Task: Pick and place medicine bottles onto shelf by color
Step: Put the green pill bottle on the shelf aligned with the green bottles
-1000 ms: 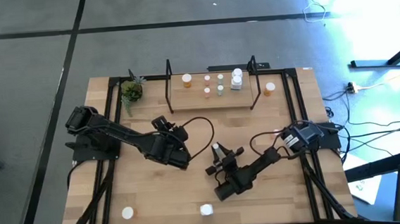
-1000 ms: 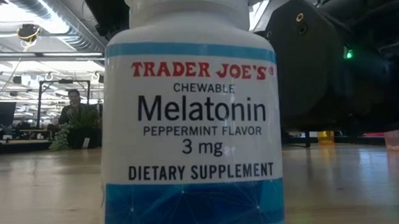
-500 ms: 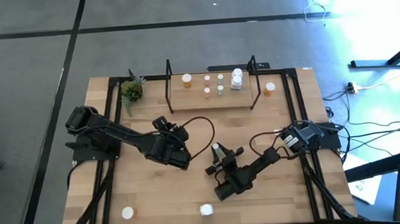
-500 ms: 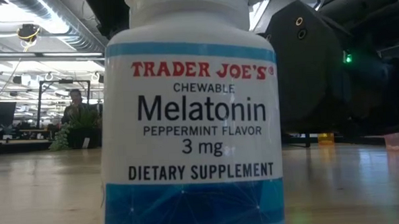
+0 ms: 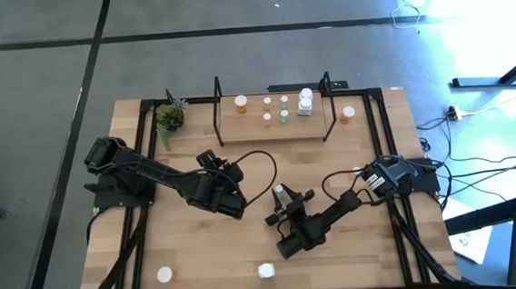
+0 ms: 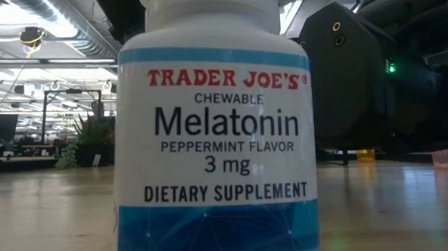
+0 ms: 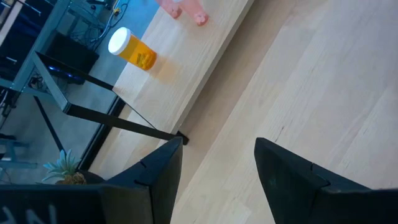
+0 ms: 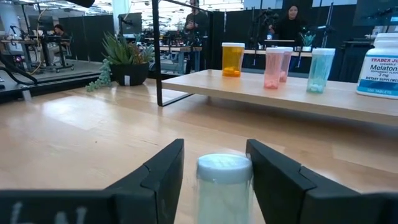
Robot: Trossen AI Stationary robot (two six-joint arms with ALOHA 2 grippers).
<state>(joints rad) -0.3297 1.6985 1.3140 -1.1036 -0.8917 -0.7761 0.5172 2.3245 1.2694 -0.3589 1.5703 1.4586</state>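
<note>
The shelf (image 5: 275, 125) stands at the table's far middle and carries an orange bottle (image 5: 240, 100), pink and pale green bottles (image 5: 276, 109) and a white one (image 5: 305, 101). My right gripper (image 5: 284, 198) lies level at the table's middle. Its open fingers flank a pale bottle with a white cap (image 8: 224, 186), which stands upright on its base on the tabletop. My left gripper (image 7: 217, 168) hovers open over bare wood left of it (image 5: 229, 190), with nothing between its fingers. My right gripper comes level at the pale bottle, one finger on each side of its cap (image 8: 224, 167). A gap shows beside one finger (image 8: 165, 177). I cannot tell whether the other finger (image 8: 273, 177) touches the cap.
An orange bottle (image 5: 348, 114) stands on the table right of the shelf. Two white-capped bottles (image 5: 164, 275) (image 5: 266, 271) stand at the near edge; the second fills the low view (image 6: 213, 126). A potted plant (image 5: 170, 117) sits at the far left. Black frames stand at both ends of the shelf (image 5: 218, 111).
</note>
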